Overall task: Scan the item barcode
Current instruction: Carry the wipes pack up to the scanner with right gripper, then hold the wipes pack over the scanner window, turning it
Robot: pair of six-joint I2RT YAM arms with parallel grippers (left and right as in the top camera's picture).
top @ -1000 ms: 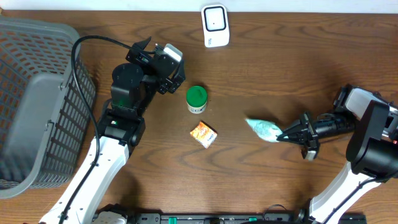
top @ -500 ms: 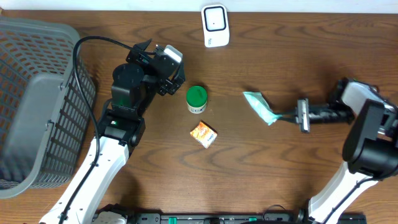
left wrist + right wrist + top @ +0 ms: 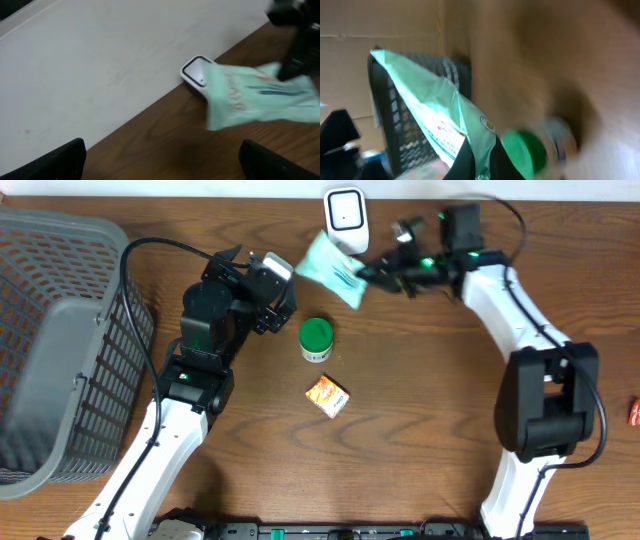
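The item, a pale green packet (image 3: 330,268), hangs above the table just left of and in front of the white scanner (image 3: 346,220) at the back edge. My right gripper (image 3: 365,273) is shut on the packet's right end. In the right wrist view the packet (image 3: 437,112) rises from between the dark fingers (image 3: 470,167); the picture is blurred. The left wrist view shows the packet (image 3: 255,97) partly covering the scanner (image 3: 196,75). My left gripper (image 3: 275,290) stands open and empty to the packet's left, its fingertips (image 3: 55,162) wide apart.
A green-lidded jar (image 3: 316,338) and a small orange box (image 3: 328,396) sit mid-table. A large grey mesh basket (image 3: 60,340) fills the left side. A small red object (image 3: 634,412) lies at the right edge.
My right arm has swung from the right-middle of the table up to the back, carrying the packet to the scanner. The left arm has not moved.
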